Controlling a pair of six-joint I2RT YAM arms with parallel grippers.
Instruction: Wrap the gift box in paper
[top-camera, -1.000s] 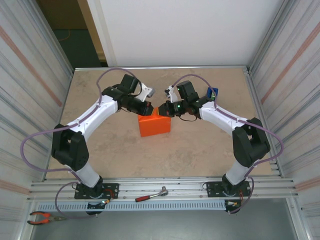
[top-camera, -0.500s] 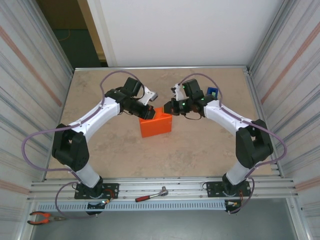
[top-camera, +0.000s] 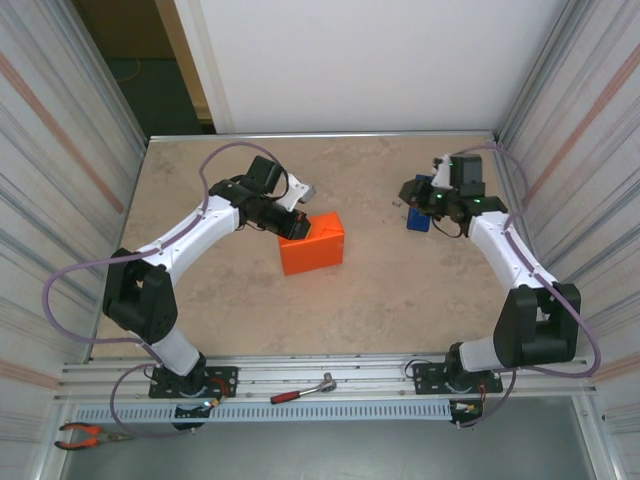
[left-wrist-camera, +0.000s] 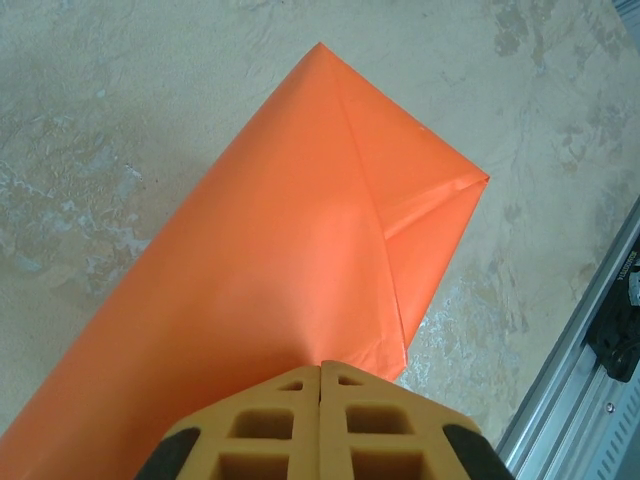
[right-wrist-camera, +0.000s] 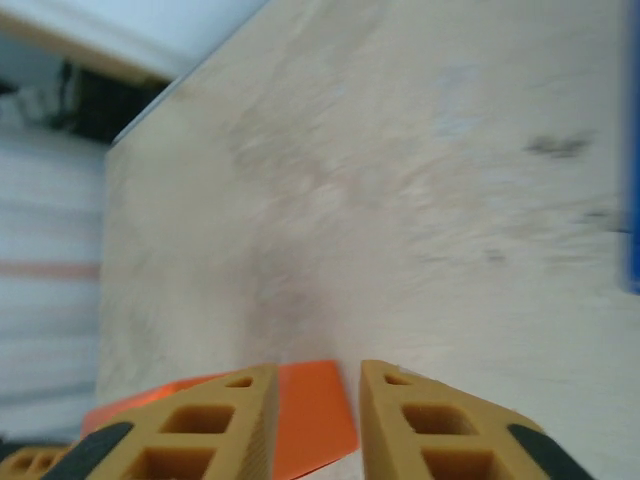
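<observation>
1. Near the middle of the worktop (top-camera: 200, 290) sits the paper (top-camera: 312, 245), already folded into a boxy orange parcel. From that shape I judge the gift box is inside, covered on every side that can be seen.
2. Seen from the left wrist, the paper (left-wrist-camera: 280, 250) has a diagonal crease and a seam running to one corner. That end looks folded over but not fastened.
3. Handling, as a judgement: the sheet is thin, light and smooth, so it should crease readily, tear if dragged, and spring open unless pinned. The parcel itself is probably light and stiff and may skid if pushed sideways. The best hold is flat pressure on the folded flap beside the seam, or a pinch on a free edge, not on a taut face.
4. The left tool (top-camera: 295, 226) is clenched, with nothing between its fingers. Its tip (left-wrist-camera: 320, 400) rests on the parcel's upper face at its far-left end, apparently pinning the fold.
5. The right tool (top-camera: 410, 192) is well away to the right, just beside the blue tape dispenser (top-camera: 418, 218). Its fingers (right-wrist-camera: 318, 368) stand a little apart and grasp nothing.
6. A red-handled wrench (top-camera: 300, 392) lies on the near rail.
</observation>
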